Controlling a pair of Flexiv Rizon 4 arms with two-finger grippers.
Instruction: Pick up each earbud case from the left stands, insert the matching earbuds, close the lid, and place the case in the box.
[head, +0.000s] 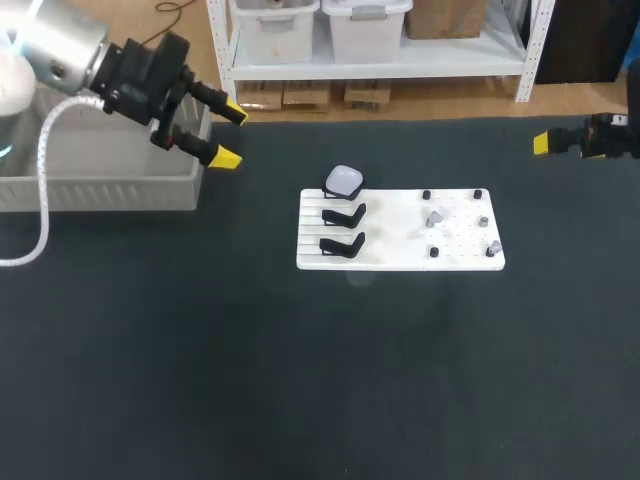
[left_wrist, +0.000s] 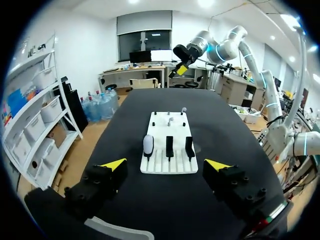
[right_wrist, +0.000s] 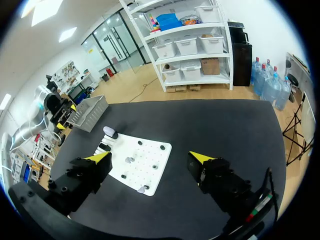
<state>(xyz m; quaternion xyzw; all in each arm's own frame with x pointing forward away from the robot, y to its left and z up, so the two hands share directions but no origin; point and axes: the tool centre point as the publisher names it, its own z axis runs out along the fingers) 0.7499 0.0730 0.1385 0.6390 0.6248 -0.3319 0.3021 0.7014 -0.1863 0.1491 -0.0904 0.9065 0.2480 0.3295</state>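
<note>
Open, empty left hand (head: 230, 134) and right hand (right_wrist: 151, 157) flank the flat white plastic board (head: 400, 258); a skewed pinch could topple its rounded white earbud case (head: 344, 181).

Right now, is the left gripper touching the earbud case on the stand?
Apart. The head view shows the left gripper open beside the box, with bare table between it and the earbud case.
</note>
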